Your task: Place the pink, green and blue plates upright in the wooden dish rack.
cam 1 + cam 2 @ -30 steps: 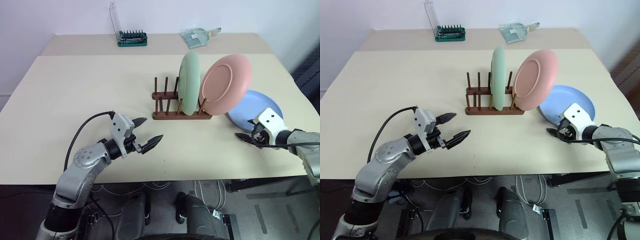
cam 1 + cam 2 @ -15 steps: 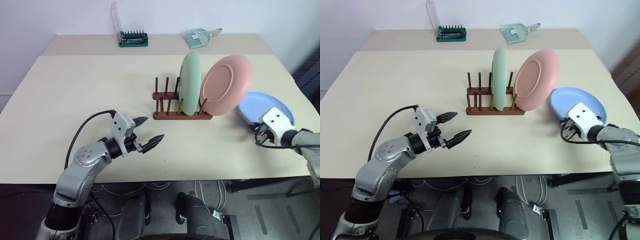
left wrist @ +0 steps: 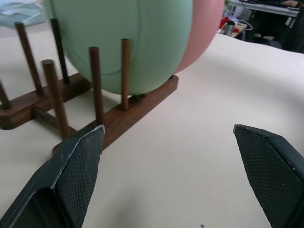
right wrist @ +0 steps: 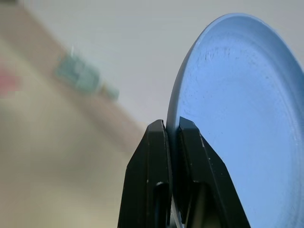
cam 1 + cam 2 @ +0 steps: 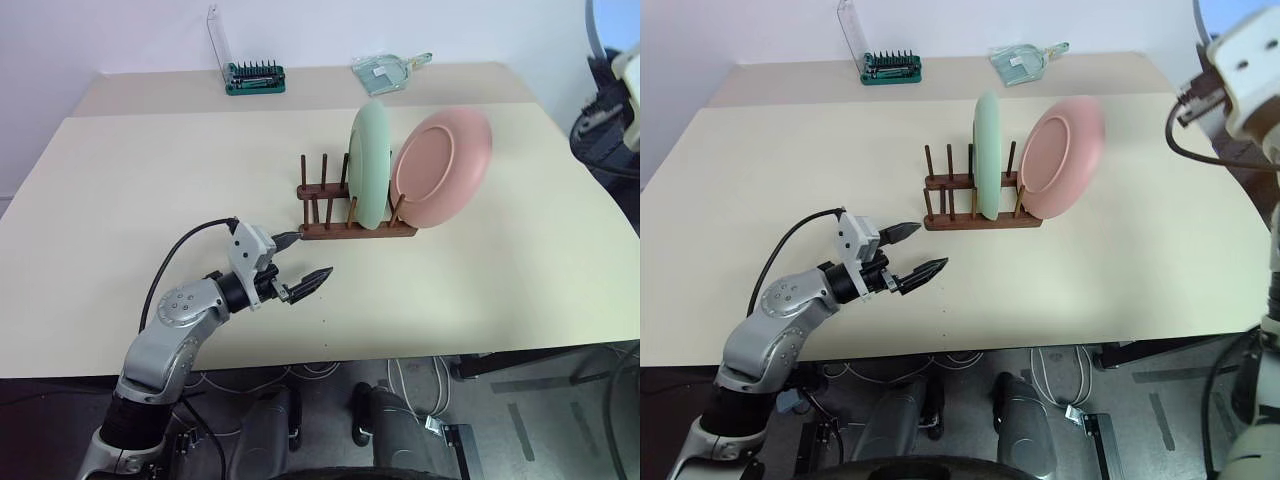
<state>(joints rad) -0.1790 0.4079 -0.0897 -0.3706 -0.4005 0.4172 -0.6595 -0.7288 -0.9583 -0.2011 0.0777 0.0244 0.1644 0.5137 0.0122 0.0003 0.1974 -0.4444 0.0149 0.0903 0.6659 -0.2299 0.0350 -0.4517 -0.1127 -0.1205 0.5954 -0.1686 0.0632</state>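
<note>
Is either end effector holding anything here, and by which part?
The right end effector pinches the blue plate by its rim; the left end effector is open, holding nothing.

Left claw [image 5: 303, 262] agape, right claw [image 4: 172, 130] clamped

A green screwdriver-bit holder [image 5: 254, 79], its clear lid [image 5: 216, 38] standing open, is sitting at the far edge of the cream-coloured table [image 5: 150, 200], its bits pointing upward in a row. Well apart from it along the same far edge, a clear plastic package [image 5: 382, 72] is lying flat. Cables [image 5: 300, 372] are trailing across the dark floor [image 5: 520, 420] below the table's near edge.
</note>
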